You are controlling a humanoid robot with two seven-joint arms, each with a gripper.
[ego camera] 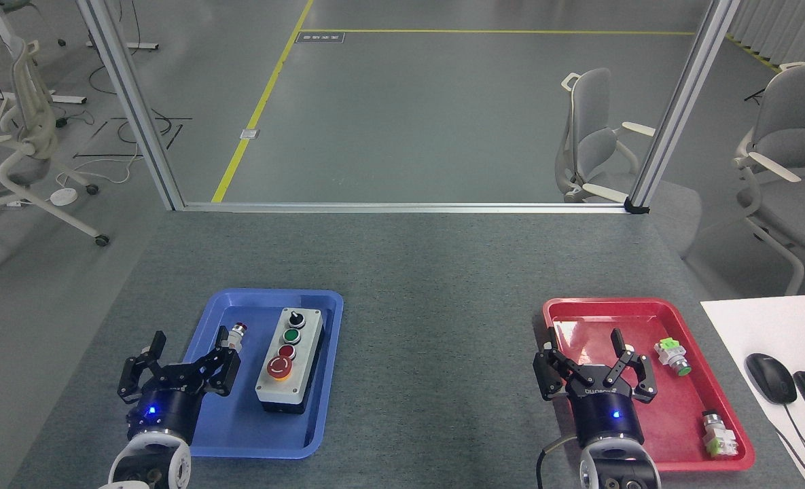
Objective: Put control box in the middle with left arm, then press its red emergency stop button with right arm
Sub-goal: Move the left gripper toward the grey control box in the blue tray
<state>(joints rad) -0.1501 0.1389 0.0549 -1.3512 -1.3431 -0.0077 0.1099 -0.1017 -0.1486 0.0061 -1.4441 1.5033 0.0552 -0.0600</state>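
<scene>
The grey control box (289,360) lies in the blue tray (320,302), with a black knob, a green button, a small red button and the red emergency stop button (279,367) on a yellow ring at its near end. My left gripper (181,356) stands open at the tray's left edge, a little left of the box and apart from it. Over the left side of the red tray (647,305) my right gripper (596,360) is open, with nothing between its fingers. The bare grey tabletop (439,367) lies between the two trays.
A small loose red-capped button (238,335) sits in the blue tray beside my left fingers. Two green-and-white button parts (672,356) (718,433) lie in the red tray. A white desk with a mouse (770,377) and a keyboard stands at the right. Chairs stand beyond the table.
</scene>
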